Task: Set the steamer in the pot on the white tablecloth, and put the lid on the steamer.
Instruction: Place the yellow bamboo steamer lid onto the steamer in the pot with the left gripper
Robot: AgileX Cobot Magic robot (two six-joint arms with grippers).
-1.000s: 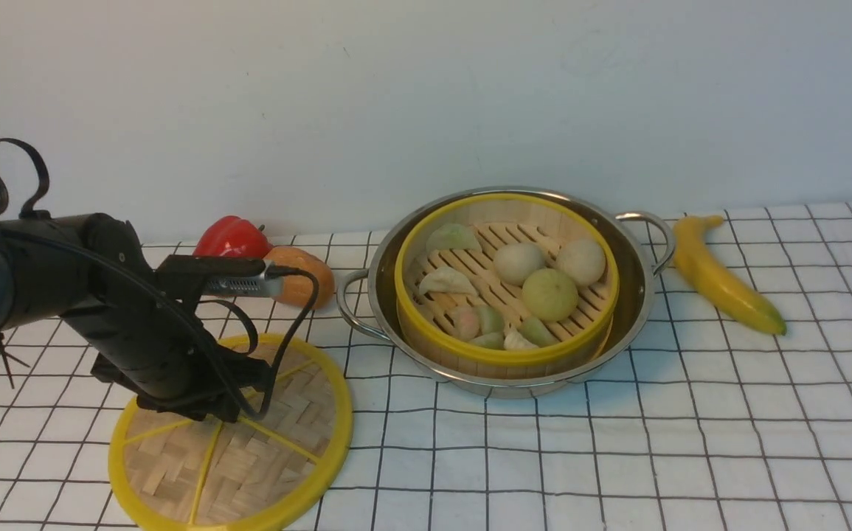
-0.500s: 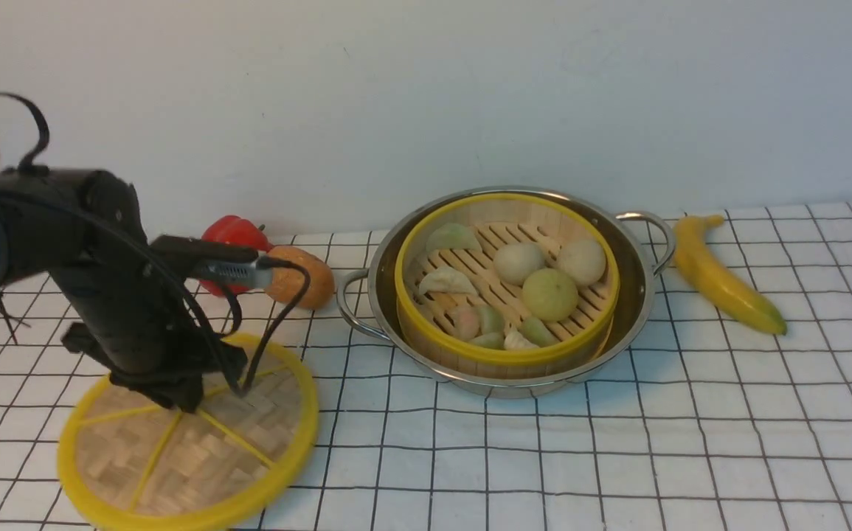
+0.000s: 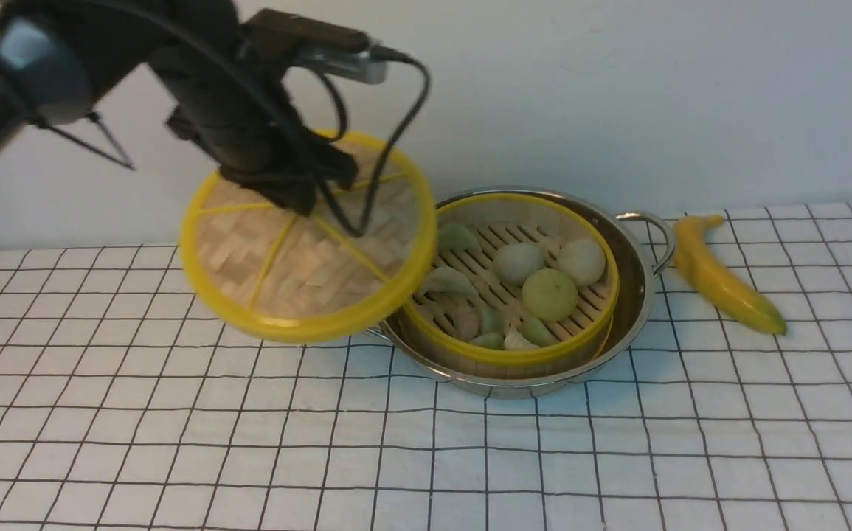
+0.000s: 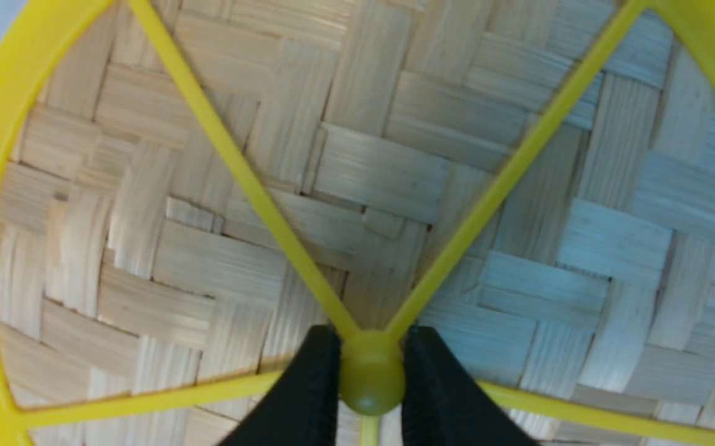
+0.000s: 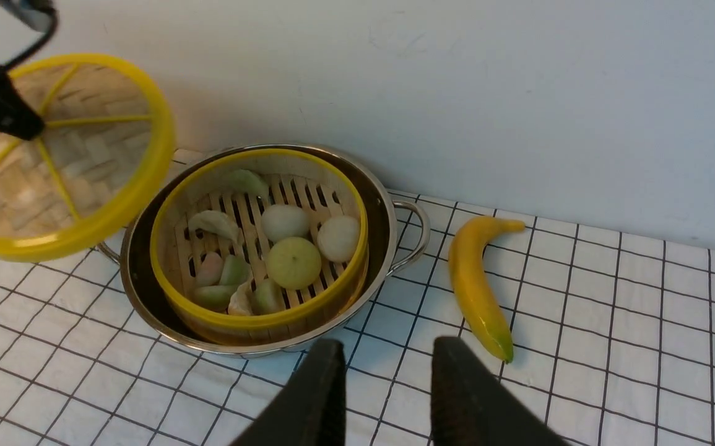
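The left pincer [image 4: 371, 371] is clamped on the yellow hub of the lid [image 3: 300, 258], holding it tilted in the air beside the pot [image 3: 636, 295], its edge overlapping the pot's left rim. The steamer [image 3: 507, 355] sits inside the pot on the white tablecloth [image 3: 617, 442], with buns and dumplings [image 3: 549, 293] in it. The right pincer [image 5: 385, 371] hangs over the cloth, jaws apart; a banana [image 3: 721, 276] lies right of the pot
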